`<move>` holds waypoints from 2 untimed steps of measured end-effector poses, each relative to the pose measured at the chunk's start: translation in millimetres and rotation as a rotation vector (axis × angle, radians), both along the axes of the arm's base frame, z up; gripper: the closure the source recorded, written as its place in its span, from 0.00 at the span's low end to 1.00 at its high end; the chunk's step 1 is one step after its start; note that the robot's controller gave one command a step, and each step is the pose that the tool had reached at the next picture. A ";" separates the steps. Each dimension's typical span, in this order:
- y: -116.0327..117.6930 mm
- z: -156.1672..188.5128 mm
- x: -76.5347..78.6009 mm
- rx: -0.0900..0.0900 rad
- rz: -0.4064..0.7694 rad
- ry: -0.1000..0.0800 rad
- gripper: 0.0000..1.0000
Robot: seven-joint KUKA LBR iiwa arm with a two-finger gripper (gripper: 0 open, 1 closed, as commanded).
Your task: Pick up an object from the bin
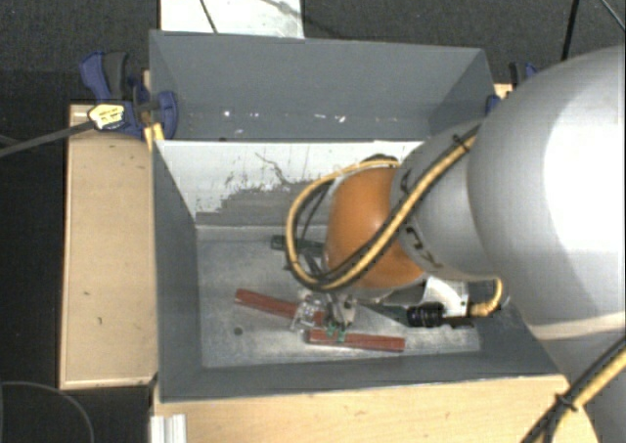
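- The gripper (328, 322) is low at the bin floor, over the left end of a flat red-brown strip (372, 341). I cannot tell whether it is open or closed, or whether it grips the strip.
- Right behind it is the orange wrist cover (360, 226), looped by yellow-and-black cables (423, 187). The thick grey arm (548, 187) slopes down from the right.
- Just left of the gripper lies a second strip (264, 302), slanted. To its right are a small black cylinder (425, 315) and a white piece (448, 291).
- The grey bin (178, 265) has a scuffed floor, and its wall beyond the gripper is scratched pale.
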State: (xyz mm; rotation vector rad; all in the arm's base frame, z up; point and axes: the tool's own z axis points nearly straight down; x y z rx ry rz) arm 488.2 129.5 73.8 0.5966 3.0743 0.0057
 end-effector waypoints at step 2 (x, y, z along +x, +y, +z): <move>2.4 197.2 4.3 -0.002 -0.012 0.013 1.00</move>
